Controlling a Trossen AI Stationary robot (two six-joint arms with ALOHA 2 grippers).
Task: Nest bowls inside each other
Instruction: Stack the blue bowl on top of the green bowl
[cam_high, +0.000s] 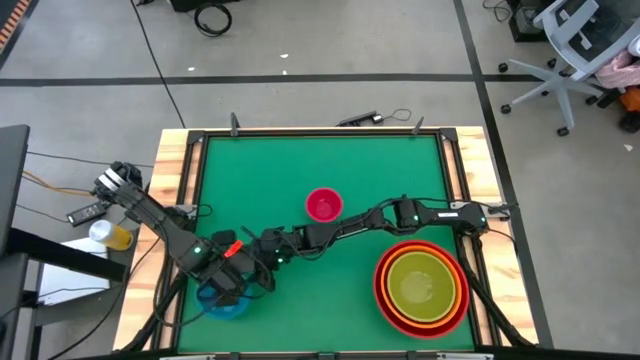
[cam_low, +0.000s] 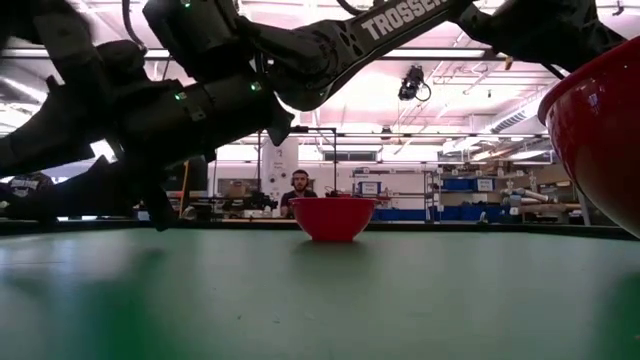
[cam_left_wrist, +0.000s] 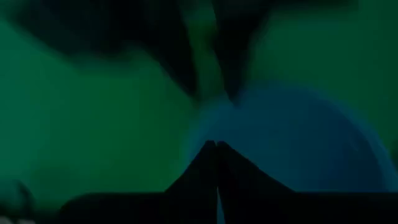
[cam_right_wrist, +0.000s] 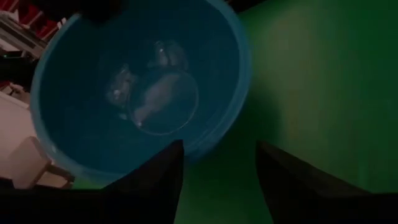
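A blue bowl (cam_high: 222, 305) is at the table's near left, under my left gripper (cam_high: 228, 290), which points down and is shut on nothing. In the right wrist view the blue bowl (cam_right_wrist: 143, 87) shows its hollow inside, tilted. My right gripper (cam_right_wrist: 217, 180) reaches across from the right and stands open just short of the bowl's rim, with nothing between its fingers. A small red bowl (cam_high: 323, 205) stands upright on its base at mid-table. A nested stack (cam_high: 420, 288) of a red, an orange and a yellow-green bowl rests at the near right. My left gripper has nothing between its two shut fingers, above the blue bowl and pointing down. The bowl (cam_left_wrist: 298, 149) spreads out to one side below the fingertips and looks tilted. Whether its bottom is still on the table does not show.
Green mat (cam_high: 260, 170) lies bare at the far left and in the middle. Wooden rails (cam_high: 175, 170) border the table. In the low view the big red bowl (cam_low: 600, 140) fills the right edge, and a person sits far behind the small red bowl (cam_low: 332, 217).
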